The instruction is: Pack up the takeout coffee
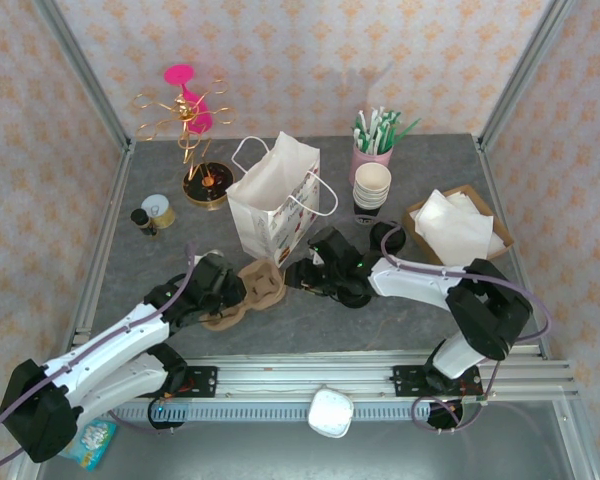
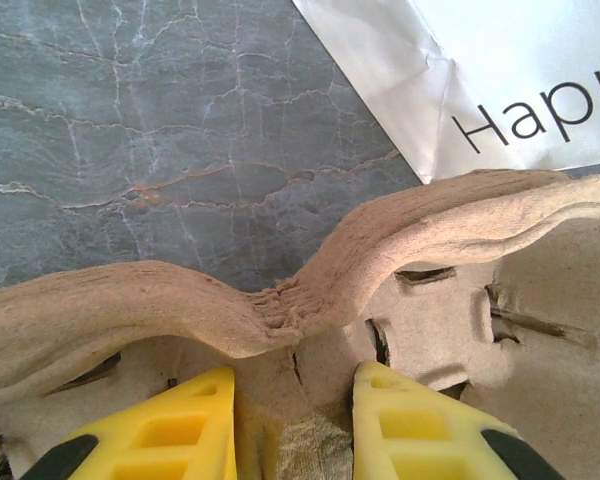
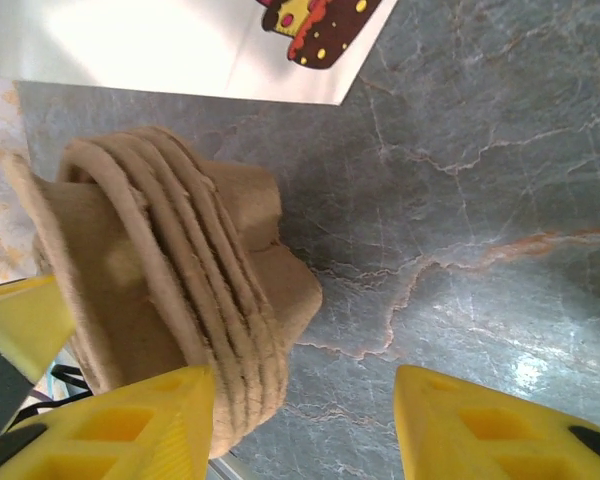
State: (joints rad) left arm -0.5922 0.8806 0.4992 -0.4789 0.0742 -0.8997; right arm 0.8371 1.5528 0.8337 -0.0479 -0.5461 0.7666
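A stack of brown pulp cup carriers lies on the grey table in front of the white paper bag. My left gripper straddles the middle ridge of the carrier stack and is shut on it; from above the left gripper sits at the stack's left side. My right gripper stands open just right of the carrier stack, whose layered edge rests against its left finger. From above, the right gripper is beside the carriers. The lidded takeout coffee is hidden or out of view.
Lidless cream-rimmed cups are stacked behind the right arm, with black lids beside them. A napkin box sits at right and a pink straw cup at the back. A gold stand and small tins are at left.
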